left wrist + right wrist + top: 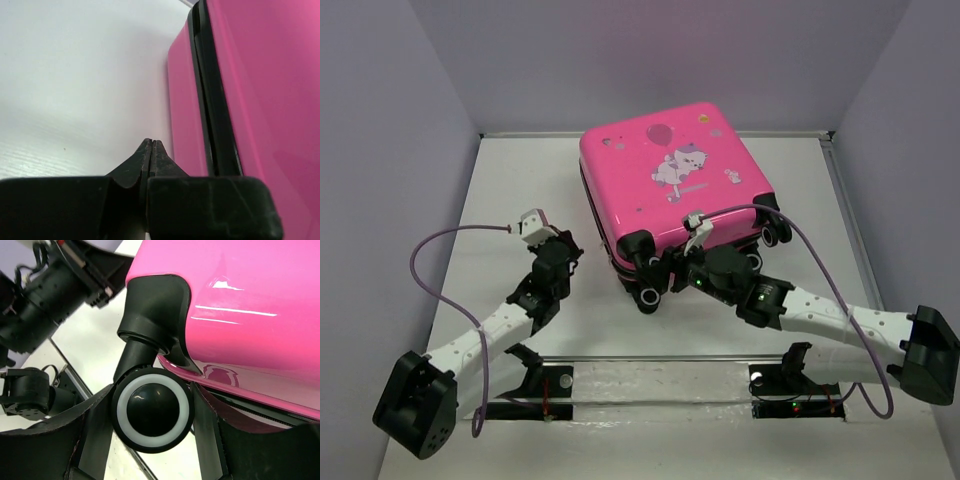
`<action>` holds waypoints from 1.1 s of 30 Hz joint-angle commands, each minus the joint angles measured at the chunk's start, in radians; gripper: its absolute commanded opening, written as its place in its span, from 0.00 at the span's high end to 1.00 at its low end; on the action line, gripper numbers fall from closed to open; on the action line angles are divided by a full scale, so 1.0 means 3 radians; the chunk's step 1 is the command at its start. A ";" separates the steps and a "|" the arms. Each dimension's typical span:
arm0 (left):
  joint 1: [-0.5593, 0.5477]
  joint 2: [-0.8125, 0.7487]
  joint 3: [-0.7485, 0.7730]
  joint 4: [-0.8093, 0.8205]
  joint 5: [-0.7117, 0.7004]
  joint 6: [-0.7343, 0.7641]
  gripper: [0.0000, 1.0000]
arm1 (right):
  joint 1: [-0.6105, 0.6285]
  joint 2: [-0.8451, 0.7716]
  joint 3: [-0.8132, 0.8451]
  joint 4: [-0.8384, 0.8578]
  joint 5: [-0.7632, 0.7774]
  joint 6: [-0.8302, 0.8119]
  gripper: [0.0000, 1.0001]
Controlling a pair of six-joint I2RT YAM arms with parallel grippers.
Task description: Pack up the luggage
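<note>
The hot-pink luggage [670,170] lies flat on the white table, cartoon print up, lid down on its dark zipper seam [212,100], black wheels toward me. My right gripper [665,275] is at its near left corner, fingers closed on either side of a black wheel with a white ring [152,410]. My left gripper [565,245] is shut and empty, well above the table just left of the luggage's side wall [185,100]; its tips [151,142] point along that side.
White table [520,180] with purple walls on three sides. A metal rail [660,358] runs along the near edge between the arm bases. The left arm [45,305] shows close beside the gripped wheel in the right wrist view.
</note>
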 commanded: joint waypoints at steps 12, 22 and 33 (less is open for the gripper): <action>0.0108 -0.1339 0.0986 -0.0955 0.1161 0.0055 0.01 | 0.0502 0.0753 0.0878 -0.0031 -0.0007 -0.0201 0.48; 0.0108 -0.1630 0.1610 -0.1774 0.1704 0.0408 0.01 | 0.0502 -0.0962 0.0853 -0.1185 0.0985 -0.0692 0.00; 0.0108 -0.1636 0.1708 -0.1443 0.1852 0.0404 0.01 | 0.0502 -0.2893 0.0199 -0.1279 0.2018 -0.0779 0.00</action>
